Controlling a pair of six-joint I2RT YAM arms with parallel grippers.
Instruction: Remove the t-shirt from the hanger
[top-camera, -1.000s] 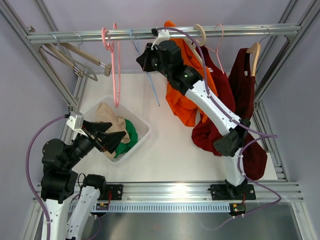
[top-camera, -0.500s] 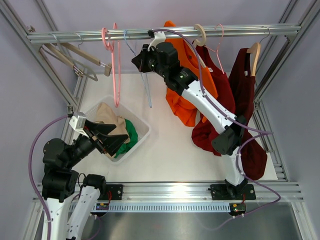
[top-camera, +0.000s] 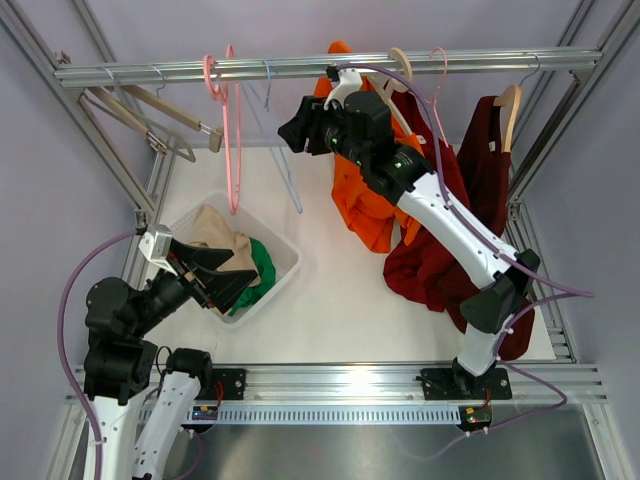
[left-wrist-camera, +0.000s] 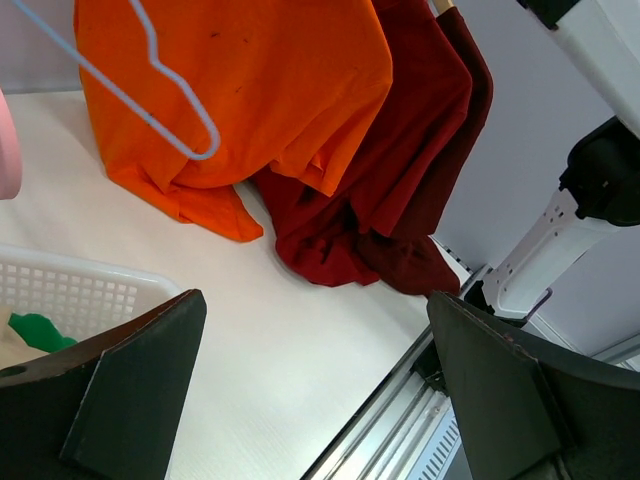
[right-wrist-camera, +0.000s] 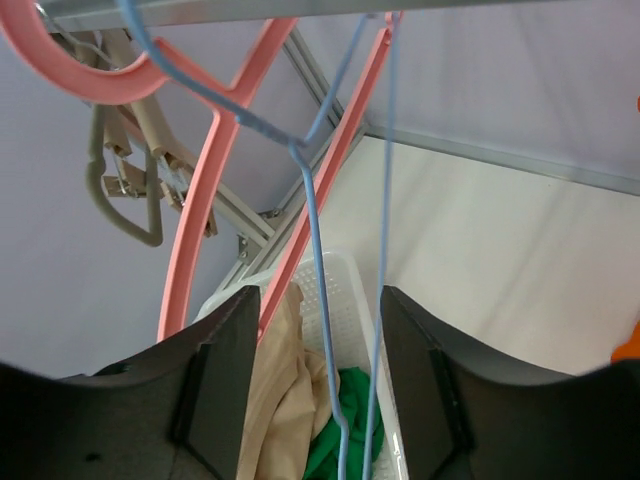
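Two pincers in play, neither holding anything.

Top view: orange t-shirt (top-camera: 362, 205) hangs from the rail (top-camera: 150, 72) on its hanger, mid-right, hem trailing onto the bench (top-camera: 330, 300). Dark red shirts (top-camera: 440, 200) hang just beside it on the right. Right pincer (top-camera: 292, 132) is up by the rail, left of the orange t-shirt and near a bare blue wire hanger (top-camera: 287, 170). Left pincer (top-camera: 222, 275) is high over the basket (top-camera: 285, 255), well apart from the rail. The basket has beige and green cloth in it.

Handling, my read: thin knit, so light, soft and floppy. It will sag and drape, not hold shape, and it's not slippery or fragile. It may snag on the hanger shoulders if pulled straight down. Best hold is prob. a pinch of bunched cloth at the hem or lower side, then draw it sideways off one shoulder at a time. The collar is hidden here, can't judge it.

Left wrist view: left pincer jaws spread as wide as they go, nothing between them, only bench and basket rim below. Orange t-shirt is far ahead, untouched, w/ the blue wire hanger dangling in front of it.

Right wrist view: right pincer fingers (right-wrist-camera: 225, 380) stand well apart. The blue hanger's wire hangs down through the gap, and I can't tell if it brushes either pad, but it isn't clamped. A pink hanger (right-wrist-camera: 215, 170) is just left of it. T-shirt is all but out of this view.
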